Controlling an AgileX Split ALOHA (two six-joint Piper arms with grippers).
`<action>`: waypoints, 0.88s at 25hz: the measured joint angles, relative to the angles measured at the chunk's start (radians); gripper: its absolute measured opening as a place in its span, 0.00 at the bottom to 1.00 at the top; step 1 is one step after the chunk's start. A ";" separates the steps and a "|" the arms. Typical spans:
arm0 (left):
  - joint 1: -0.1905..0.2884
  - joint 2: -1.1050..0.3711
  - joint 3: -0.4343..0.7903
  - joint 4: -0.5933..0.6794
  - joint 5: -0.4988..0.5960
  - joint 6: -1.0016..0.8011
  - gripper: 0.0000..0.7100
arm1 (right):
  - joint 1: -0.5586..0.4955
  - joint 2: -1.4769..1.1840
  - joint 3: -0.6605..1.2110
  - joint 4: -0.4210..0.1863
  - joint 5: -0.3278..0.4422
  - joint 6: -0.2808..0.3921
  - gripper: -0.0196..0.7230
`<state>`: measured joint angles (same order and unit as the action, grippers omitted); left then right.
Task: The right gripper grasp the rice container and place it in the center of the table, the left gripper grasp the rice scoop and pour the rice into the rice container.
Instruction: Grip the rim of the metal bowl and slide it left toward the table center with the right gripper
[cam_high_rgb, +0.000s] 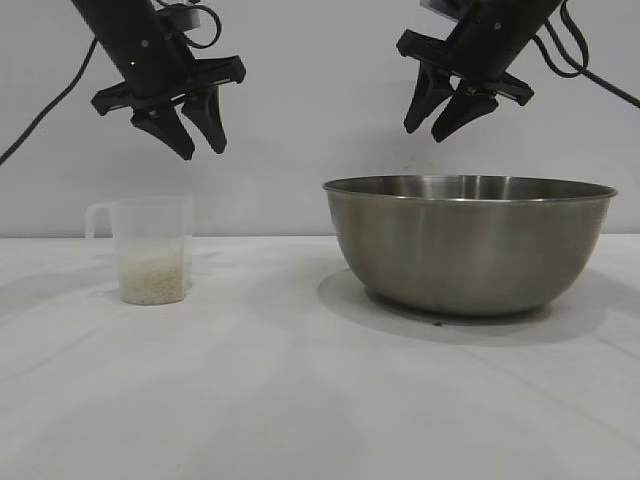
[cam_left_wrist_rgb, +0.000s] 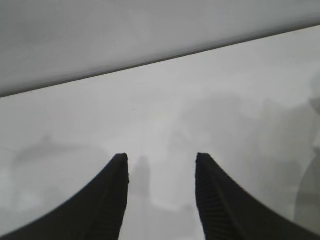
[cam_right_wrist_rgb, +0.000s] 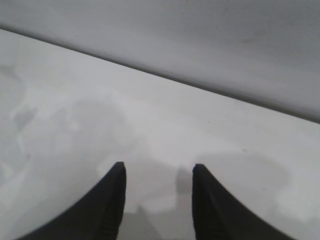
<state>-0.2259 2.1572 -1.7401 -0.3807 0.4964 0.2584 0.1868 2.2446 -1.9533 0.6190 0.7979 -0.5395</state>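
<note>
Exterior view: rice scoop (cam_high_rgb: 150, 252) below empty, parted left end effector (cam_high_rgb: 202, 146).

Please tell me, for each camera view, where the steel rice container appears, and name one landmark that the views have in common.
Exterior view: the rice container stands on the table at the right, below the open right gripper.
Left wrist view: not in it.
Right wrist view: not in it.
Shared landmark: the line where the white table meets the back wall, visible in all three views.
</note>
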 joint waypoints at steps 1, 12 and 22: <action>0.000 0.000 0.000 0.000 0.000 0.000 0.37 | 0.000 0.000 0.000 0.000 0.000 0.000 0.36; 0.000 0.000 0.000 0.000 0.004 0.000 0.37 | -0.005 -0.014 -0.005 -0.057 0.098 0.013 0.36; 0.000 0.000 0.000 0.000 0.022 0.000 0.37 | -0.138 -0.130 -0.010 -0.196 0.418 0.181 0.36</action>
<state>-0.2259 2.1572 -1.7401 -0.3807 0.5187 0.2584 0.0485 2.1146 -1.9628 0.4229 1.2162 -0.3583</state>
